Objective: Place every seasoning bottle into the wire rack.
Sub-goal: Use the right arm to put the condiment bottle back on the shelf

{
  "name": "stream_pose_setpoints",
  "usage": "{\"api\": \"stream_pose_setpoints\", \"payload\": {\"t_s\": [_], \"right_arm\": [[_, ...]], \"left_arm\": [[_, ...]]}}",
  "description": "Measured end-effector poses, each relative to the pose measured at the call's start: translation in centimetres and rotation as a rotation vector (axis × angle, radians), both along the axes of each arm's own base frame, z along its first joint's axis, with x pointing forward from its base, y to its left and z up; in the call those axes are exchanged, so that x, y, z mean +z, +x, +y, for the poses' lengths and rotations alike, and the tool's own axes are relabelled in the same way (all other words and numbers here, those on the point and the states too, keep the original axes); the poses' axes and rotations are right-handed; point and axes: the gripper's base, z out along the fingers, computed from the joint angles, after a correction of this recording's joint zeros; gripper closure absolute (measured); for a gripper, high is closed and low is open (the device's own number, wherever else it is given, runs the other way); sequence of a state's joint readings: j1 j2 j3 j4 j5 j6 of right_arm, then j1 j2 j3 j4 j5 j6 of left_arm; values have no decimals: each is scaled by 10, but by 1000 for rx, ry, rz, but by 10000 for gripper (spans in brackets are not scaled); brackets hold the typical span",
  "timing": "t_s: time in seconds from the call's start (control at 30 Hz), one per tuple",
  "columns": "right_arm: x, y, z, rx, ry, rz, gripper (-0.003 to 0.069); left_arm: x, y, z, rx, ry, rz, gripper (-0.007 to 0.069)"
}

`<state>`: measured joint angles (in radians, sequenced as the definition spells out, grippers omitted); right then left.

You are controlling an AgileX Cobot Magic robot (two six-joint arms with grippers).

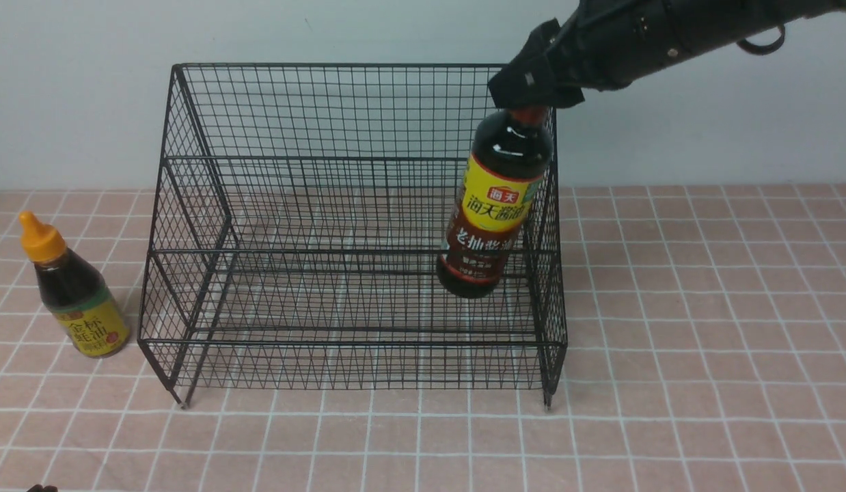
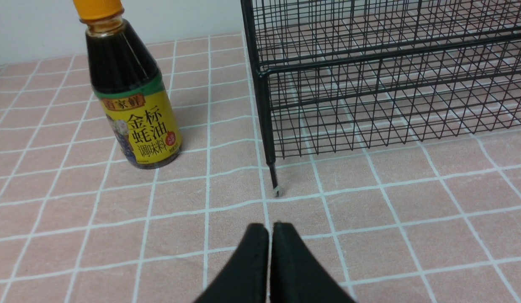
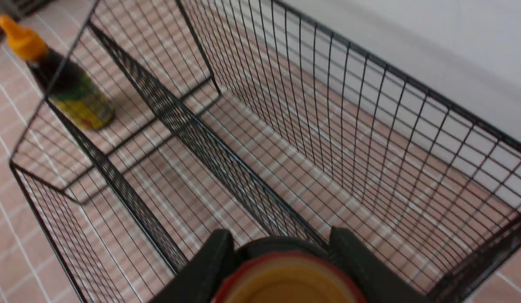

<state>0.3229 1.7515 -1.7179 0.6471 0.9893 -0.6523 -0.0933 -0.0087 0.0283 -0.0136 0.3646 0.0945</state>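
- The right gripper (image 1: 530, 108) holds the tall bottle (image 1: 498, 205) by its cap. Its jaws are part way open, one on each side of the cap.
- The tall bottle hangs tilted inside the rack (image 1: 190, 205), close to the right wall. It is not clear if its bottom touches the wire floor.
- A good way to go on would be to stand the bottle up straight and lower it slowly. It should sit flat, away from the step bar and the side wall, before the gripper lets go.
- The left gripper (image 2: 269, 235) is shut and empty, low over the table near the rack's front leg.
- The short bottle (image 1: 78, 301) stands on the table just left of the rack, not yet inside.
- The table (image 1: 703, 342) is pink with white lines. A plain pale wall (image 1: 88, 102) is behind it.
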Motion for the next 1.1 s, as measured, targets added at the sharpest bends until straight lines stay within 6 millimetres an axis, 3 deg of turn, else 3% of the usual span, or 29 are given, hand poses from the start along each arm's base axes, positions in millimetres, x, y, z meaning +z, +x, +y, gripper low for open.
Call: {"api": "stream_pose_setpoints", "payload": {"t_s": [0.27, 0.53, 0.87, 1.03, 1.1], "right_arm": [[-9, 0, 5, 25, -70, 6, 388], [-25, -5, 45, 85, -139, -37, 389], [-26, -10, 56, 69, -164, -57, 389], [-21, -11, 56, 21, -118, -21, 324], [-9, -16, 53, -4, -83, -23, 263]], "left_arm": [[0, 0, 0, 0, 0, 0, 631], [0, 0, 0, 0, 0, 0, 631], [0, 0, 0, 0, 0, 0, 631], [0, 0, 0, 0, 0, 0, 631], [0, 0, 0, 0, 0, 0, 631]]}}
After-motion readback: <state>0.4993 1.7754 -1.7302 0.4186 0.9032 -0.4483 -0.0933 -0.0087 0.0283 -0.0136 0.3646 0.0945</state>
